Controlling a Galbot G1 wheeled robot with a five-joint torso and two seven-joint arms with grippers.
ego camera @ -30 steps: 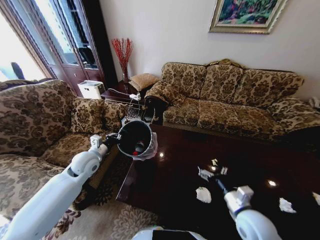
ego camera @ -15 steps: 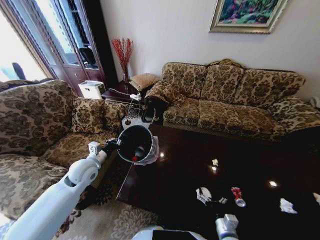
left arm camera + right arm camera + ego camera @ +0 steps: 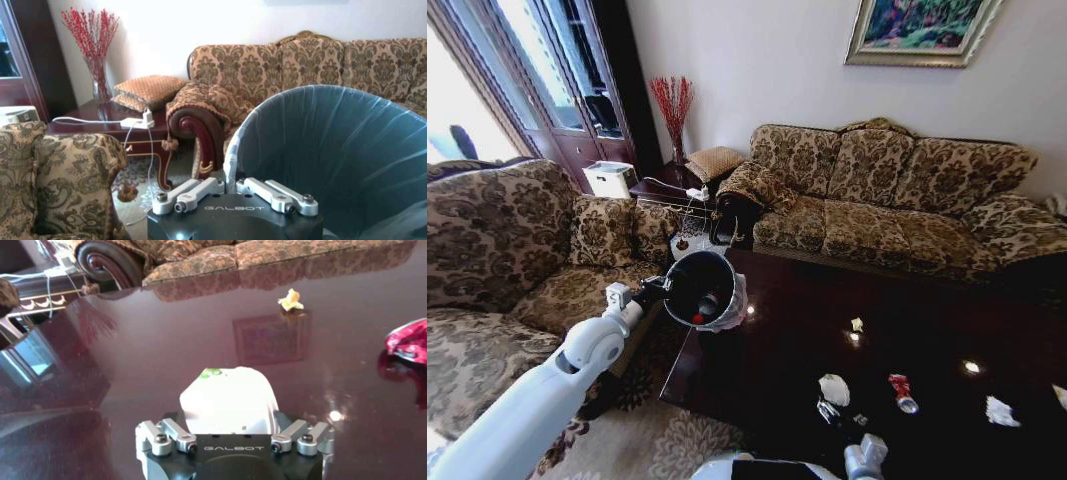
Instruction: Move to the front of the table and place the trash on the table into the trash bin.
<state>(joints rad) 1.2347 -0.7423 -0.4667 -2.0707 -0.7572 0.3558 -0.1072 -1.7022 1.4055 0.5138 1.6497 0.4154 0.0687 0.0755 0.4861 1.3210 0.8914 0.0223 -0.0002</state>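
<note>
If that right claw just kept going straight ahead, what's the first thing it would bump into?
Most likely the white tissue, lying on the table directly ahead of the right gripper. Whether they already touch is unclear. Farther on lies a yellowish scrap.

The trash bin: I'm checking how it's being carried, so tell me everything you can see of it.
The trash bin is round and black, lined with a thin whitish translucent bag that folds over its rim. The left gripper pinches its rim and holds it in the air, tilted with the mouth toward the head camera, beside the table's left end. Inside lie a bottle and something red.
</note>
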